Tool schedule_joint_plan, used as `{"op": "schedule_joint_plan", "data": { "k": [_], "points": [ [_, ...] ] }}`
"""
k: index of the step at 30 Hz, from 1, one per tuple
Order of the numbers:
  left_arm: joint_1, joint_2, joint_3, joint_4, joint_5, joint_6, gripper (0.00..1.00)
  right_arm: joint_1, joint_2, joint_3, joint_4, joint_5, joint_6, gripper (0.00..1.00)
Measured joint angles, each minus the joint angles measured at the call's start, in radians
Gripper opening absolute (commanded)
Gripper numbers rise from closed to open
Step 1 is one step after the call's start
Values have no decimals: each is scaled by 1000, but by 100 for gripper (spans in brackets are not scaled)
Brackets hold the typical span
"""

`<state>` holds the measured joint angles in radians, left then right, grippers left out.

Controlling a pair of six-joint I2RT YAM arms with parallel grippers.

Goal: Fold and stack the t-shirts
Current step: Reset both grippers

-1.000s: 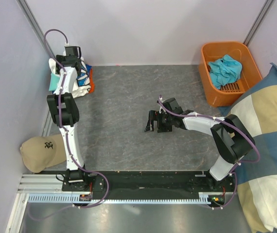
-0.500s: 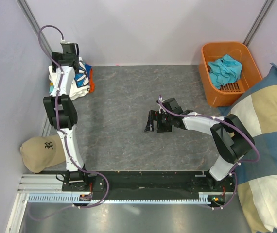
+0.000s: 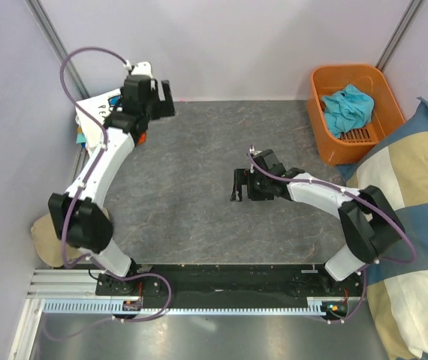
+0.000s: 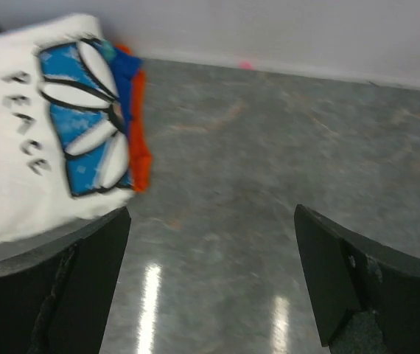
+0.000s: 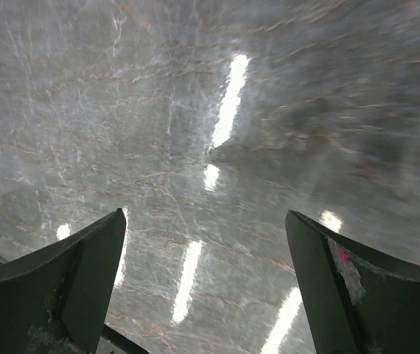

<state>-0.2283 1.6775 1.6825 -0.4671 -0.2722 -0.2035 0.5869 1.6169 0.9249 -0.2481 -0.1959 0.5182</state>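
While left claw (image 4: 211, 212) and right claw (image 5: 205, 215) gape empty, one white-topped stack (image 4: 26, 173) and one teal tee (image 3: 347, 106) lie apart

The white t-shirt (image 4: 18, 147), upper left in the left wrist view, carries a bright blue panel with white petals outlined in black. Dark grey letters run beside the panel. Along its right edge show a strip of blue t-shirt (image 4: 127, 70) and a strip of orange t-shirt (image 4: 142, 147).

In the top view, upper right, a teal t-shirt (image 3: 347, 106) sits in an orange basket (image 3: 327, 146). The table (image 3: 184, 195) is grey with pale marble veining. A tan cap (image 3: 40, 234) peeks out at the lower left. Down the right edge a cushion (image 3: 417, 225) is checked in blue and cream. The left arm (image 3: 105, 161) and right arm (image 3: 315, 193) are white and black, with purple cables (image 3: 71, 60).
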Motion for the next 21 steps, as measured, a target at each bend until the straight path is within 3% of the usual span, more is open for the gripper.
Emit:
{"op": "schedule_joint_plan", "data": {
  "k": [6, 10, 15, 21],
  "points": [
    [-148, -181, -412, 139, 132, -130, 100, 0, -203, -3, -64, 194, -62, 98],
    [-260, -259, -656, 192, 154, -187, 100, 6, -437, -66, -76, 372, -93, 98],
    [-336, -457, -905, 235, 151, -259, 100, 7, -651, -144, -136, 541, -88, 98],
    [-383, -721, -1142, 322, 142, -323, 100, 7, -781, -228, -202, 675, -51, 98]
  ]
}}
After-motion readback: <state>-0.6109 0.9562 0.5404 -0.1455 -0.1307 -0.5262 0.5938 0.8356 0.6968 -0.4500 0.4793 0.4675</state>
